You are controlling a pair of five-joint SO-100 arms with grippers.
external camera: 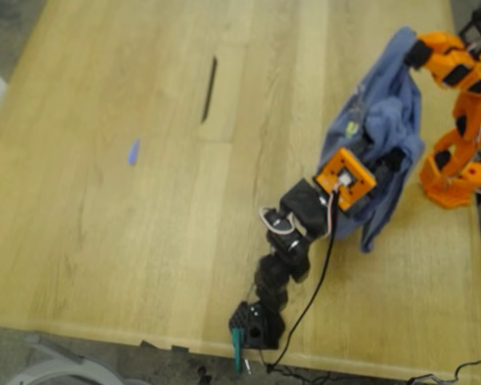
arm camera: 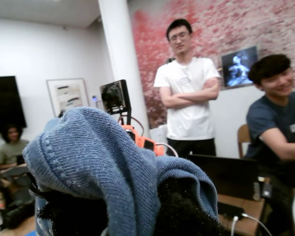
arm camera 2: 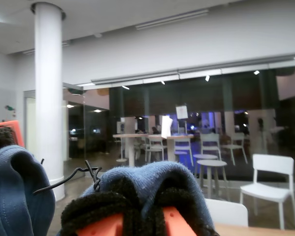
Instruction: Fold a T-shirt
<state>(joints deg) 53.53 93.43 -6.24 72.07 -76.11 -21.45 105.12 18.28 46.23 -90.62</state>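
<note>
My first gripper (arm camera: 123,216) and my second gripper (arm camera 2: 137,216) each clenched the T-shirt (external camera: 377,136), lifted over the pale wooden counter (external camera: 144,241) at the exterior view's right; people (arm camera: 189,93) stood behind.

Both arms raised, my first tool (arm camera: 137,216) and my second tool (arm camera 2: 137,216) each clamped on cloth.

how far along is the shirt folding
Early. Done: both pincers have picked up the T-shirt; each wrist view shows blue fabric draped over its pincer. In hand: it hangs bunched between the arms above the table, near the exterior view's right edge. Left: every fold; no neat crease shows yet.
</note>
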